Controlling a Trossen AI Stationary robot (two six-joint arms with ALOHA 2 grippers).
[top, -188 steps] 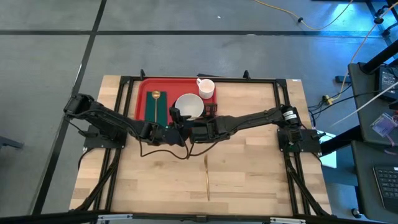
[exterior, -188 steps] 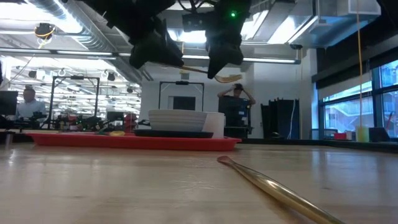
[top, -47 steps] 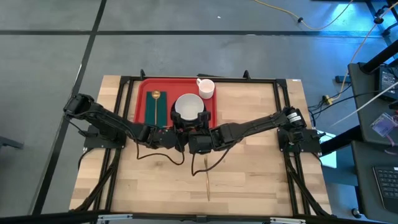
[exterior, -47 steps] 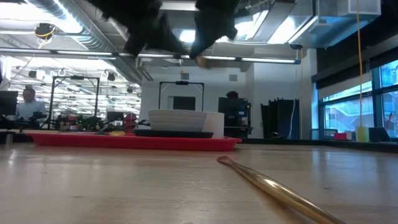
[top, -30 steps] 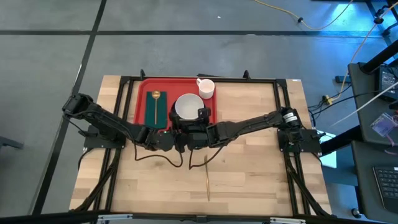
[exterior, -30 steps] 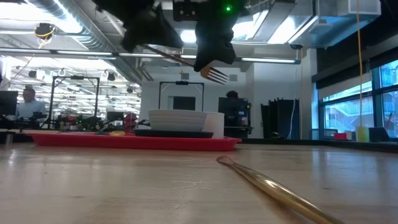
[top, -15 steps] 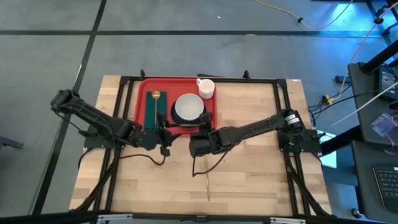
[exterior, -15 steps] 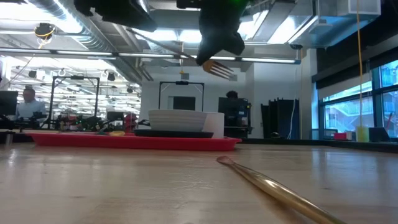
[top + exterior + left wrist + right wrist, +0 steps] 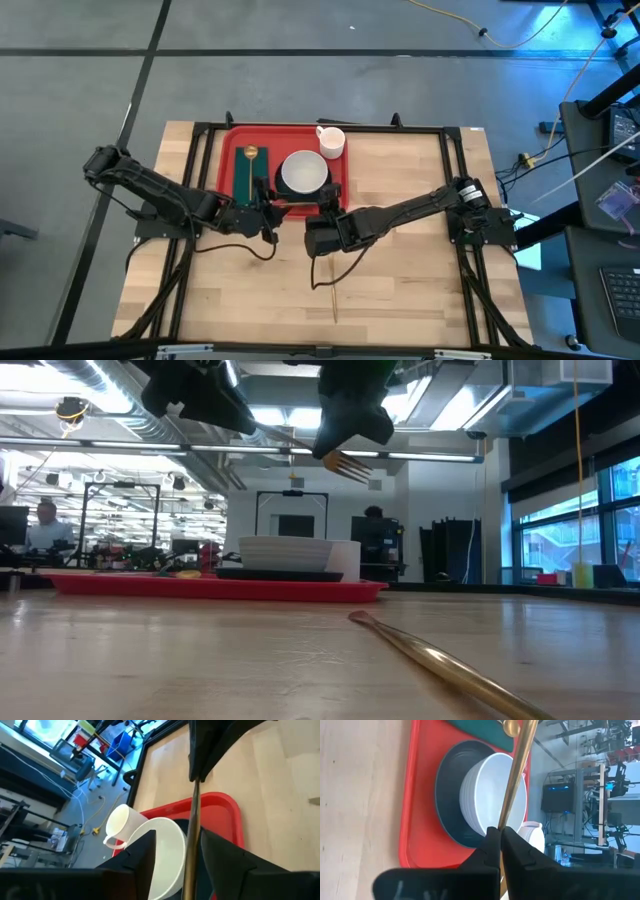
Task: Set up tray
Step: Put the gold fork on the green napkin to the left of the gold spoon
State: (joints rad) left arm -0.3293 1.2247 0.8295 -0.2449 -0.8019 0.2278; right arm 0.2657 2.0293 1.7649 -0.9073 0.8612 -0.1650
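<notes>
The red tray (image 9: 232,140) lies at the table's far middle. It carries a white bowl (image 9: 303,172) on a dark plate, a white mug (image 9: 331,140) and a green napkin (image 9: 260,165) with a gold spoon (image 9: 249,170). Above the tray's near right corner, my right gripper (image 9: 322,205) is shut on a gold fork (image 9: 350,463). The fork's handle (image 9: 295,205) runs toward the table's left. My left gripper (image 9: 177,840) is open with one finger on each side of that handle. I cannot tell whether the left gripper touches it. My right gripper pinches the fork's handle (image 9: 506,817) between its two fingers, close behind the tines (image 9: 352,464). The tines stick out past the fingers toward the table's right. The fork is lifted clear above the tray, nearly level, its free handle end toward my left gripper.
A gold knife (image 9: 333,290) lies on the bare wood near the table's front middle; in the low view the knife (image 9: 440,660) is close to the camera. Black frame rails (image 9: 455,160) run along the table's sides.
My left gripper has drawn back toward the table's left edge, away from my right gripper and along the fork's handle. The fork stays in my right gripper and has risen a little.
</notes>
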